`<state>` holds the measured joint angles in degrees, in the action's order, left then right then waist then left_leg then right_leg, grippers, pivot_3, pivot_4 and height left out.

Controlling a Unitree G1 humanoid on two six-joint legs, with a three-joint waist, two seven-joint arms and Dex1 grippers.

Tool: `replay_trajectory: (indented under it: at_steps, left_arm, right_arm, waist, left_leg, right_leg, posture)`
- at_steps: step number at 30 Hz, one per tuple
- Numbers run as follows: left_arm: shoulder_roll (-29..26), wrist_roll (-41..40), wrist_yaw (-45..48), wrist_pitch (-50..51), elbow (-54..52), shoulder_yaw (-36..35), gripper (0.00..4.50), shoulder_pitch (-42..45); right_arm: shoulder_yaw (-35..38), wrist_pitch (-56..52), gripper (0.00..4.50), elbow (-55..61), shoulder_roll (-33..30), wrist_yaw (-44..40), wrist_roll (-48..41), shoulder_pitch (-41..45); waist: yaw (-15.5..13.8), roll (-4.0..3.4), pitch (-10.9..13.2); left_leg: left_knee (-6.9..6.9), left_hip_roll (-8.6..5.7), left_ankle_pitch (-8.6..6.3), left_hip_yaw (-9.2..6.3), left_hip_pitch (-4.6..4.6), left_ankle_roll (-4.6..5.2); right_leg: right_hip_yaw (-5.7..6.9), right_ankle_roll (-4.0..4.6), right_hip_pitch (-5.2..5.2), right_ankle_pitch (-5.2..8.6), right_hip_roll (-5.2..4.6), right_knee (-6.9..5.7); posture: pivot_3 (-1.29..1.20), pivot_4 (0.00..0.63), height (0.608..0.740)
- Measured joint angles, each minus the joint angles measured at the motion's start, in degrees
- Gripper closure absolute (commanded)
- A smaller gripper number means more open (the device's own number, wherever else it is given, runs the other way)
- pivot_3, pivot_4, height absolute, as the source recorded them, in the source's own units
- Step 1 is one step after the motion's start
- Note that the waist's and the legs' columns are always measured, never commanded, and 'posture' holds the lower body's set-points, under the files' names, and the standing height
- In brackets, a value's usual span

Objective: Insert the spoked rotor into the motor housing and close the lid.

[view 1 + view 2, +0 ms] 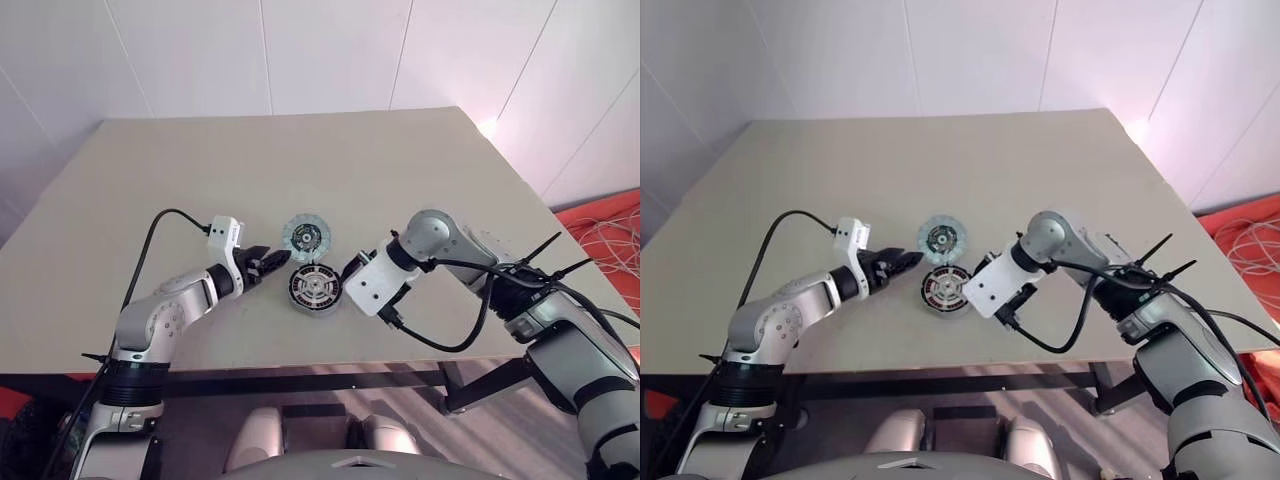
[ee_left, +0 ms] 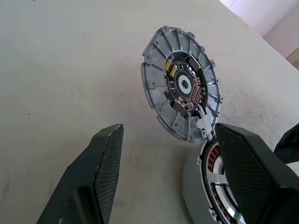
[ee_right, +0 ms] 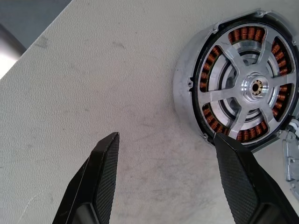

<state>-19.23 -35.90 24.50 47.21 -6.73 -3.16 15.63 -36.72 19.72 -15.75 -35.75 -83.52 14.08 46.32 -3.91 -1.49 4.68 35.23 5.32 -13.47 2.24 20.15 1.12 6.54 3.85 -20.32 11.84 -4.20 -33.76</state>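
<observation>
The motor housing stands on the table's near middle, its copper windings showing. The spoked rotor sits inside the housing, silvery spokes up. Just behind it the lid lies flat on the table with its inner face and circuit board up, its rim touching the housing. My left gripper is open and empty, pointing at the gap between lid and housing from the left. On the housing's right my right gripper points steeply down, open, with bare table between its fingers.
The beige table stretches bare behind the parts; its front edge lies close below the housing. Black cables hang from my right arm over that edge. An orange floor patch with white cable lies off the right side.
</observation>
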Motion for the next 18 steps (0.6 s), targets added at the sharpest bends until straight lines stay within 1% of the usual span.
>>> replay_trajectory:
  at_steps: [15,18]
  left_arm:
    - [1.2,1.3,0.0,-0.5,0.0,-1.5,1.19,0.0]
    - [1.3,1.6,0.0,-0.5,0.0,-1.5,1.19,0.0]
  right_arm:
    - [-0.6,3.1,0.88,-1.0,2.9,-0.1,2.0,0.3]
    - [-0.6,3.6,1.47,-1.7,3.8,0.0,2.5,0.6]
  waist:
    - [0.0,0.01,0.0]
    - [0.0,0.01,0.0]
  left_leg:
    - [0.0,0.02,-0.02,0.07,-0.01,0.05]
    - [0.0,0.02,-0.02,0.08,-0.01,0.05]
  right_leg:
    - [-0.06,0.01,-0.02,-0.01,0.0,-0.01]
    - [-0.06,0.01,-0.02,-0.01,0.0,-0.01]
  posture:
    - [0.0,0.0,0.74]
    - [0.0,0.0,0.74]
